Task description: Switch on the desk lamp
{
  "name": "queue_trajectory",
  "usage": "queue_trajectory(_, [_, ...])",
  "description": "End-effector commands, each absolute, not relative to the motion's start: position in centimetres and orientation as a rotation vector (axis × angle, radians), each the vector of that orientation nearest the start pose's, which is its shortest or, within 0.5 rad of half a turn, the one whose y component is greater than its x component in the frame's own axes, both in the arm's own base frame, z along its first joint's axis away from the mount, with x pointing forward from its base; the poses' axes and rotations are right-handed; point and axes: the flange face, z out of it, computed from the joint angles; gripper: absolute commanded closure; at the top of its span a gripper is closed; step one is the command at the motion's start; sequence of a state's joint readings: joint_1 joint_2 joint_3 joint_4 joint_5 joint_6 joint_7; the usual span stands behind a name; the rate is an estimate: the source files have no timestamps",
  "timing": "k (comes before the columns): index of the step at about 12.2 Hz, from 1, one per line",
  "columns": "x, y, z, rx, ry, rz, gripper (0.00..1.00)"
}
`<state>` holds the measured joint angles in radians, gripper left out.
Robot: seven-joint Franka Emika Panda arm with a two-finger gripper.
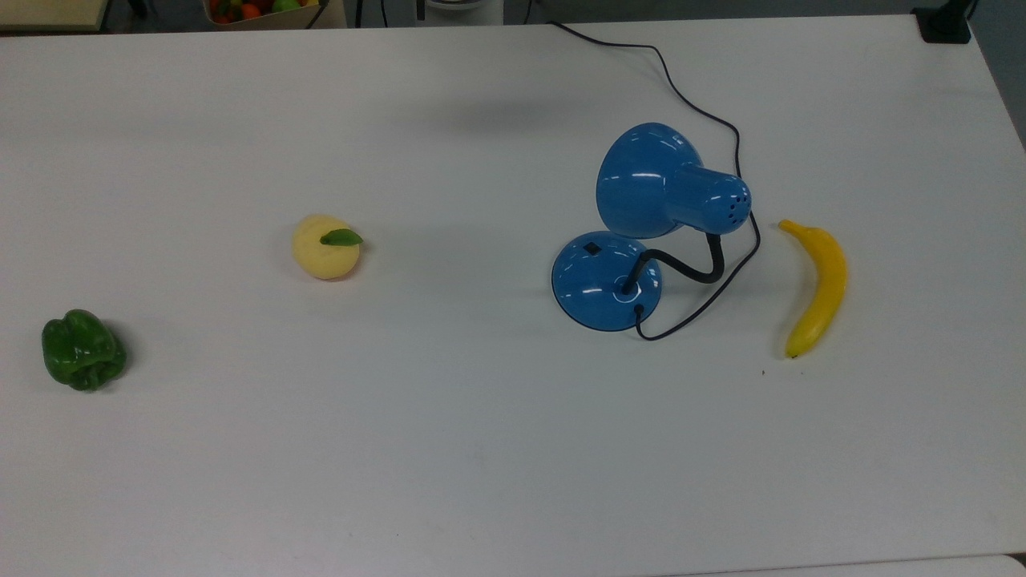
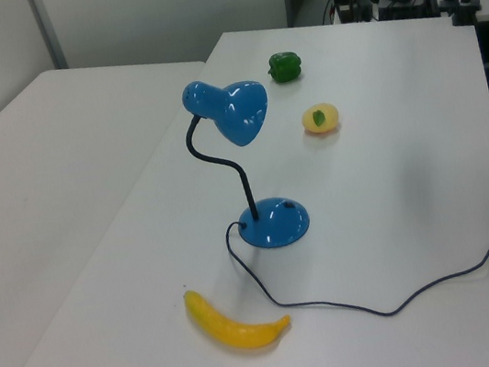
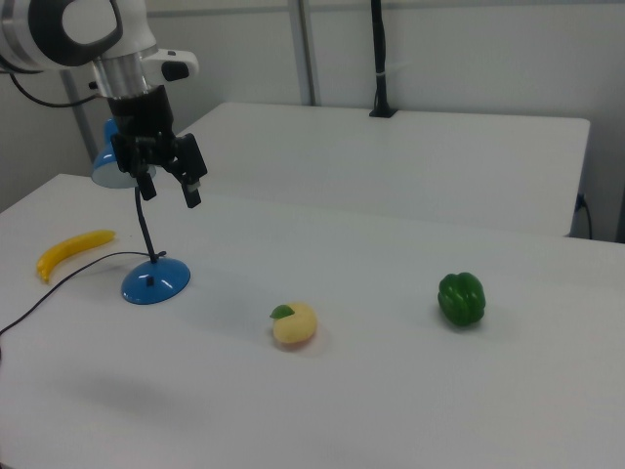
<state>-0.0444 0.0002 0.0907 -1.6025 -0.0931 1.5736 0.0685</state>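
The desk lamp stands unlit on the white table, its glossy blue cone shade (image 1: 653, 180) bent on a black gooseneck (image 1: 689, 268) over the round domed base (image 1: 605, 280). A small black switch (image 1: 591, 248) sits on the base's far side in the top view. The black cord (image 1: 705, 104) runs off the table's far edge. In the left view the shade (image 2: 238, 110) points toward the fruit, above the base (image 2: 274, 223). My gripper (image 3: 169, 191) hangs open in the air, overlapping the shade (image 3: 109, 168) in the right view, well above the base (image 3: 156, 281), holding nothing.
A banana (image 1: 817, 288) lies just beyond the lamp at the top view's right. A yellow fruit with a green leaf (image 1: 325, 247) and a green pepper (image 1: 82, 350) lie at the top view's left. A second white table (image 2: 47, 168) adjoins this one.
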Motion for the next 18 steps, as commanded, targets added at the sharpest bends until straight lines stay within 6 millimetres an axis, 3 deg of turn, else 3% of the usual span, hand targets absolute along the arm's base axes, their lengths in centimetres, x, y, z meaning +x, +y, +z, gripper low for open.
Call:
queue_trajectory(1, [55.00, 1.74, 61.13, -3.240, 0.000, 0.076, 0.00])
queue_trajectory(12, [55.04, 1.64, 61.14, -3.234, 0.000, 0.072, 0.00])
queue_trajectory(13, [55.06, 1.55, 61.08, -3.234, 0.002, 0.072, 0.10])
queue_trajectory(14, [55.13, 1.66, 61.10, -3.232, 0.004, 0.067, 0.47])
queue_trajectory(15, [55.13, 1.61, 61.02, -3.229, 0.017, 0.070, 0.75])
queue_trajectory(16, [55.12, 1.62, 60.95, -3.227, 0.007, 0.073, 0.96])
queue_trajectory(18, [55.04, 1.70, 60.93, -3.228, 0.000, 0.078, 1.00])
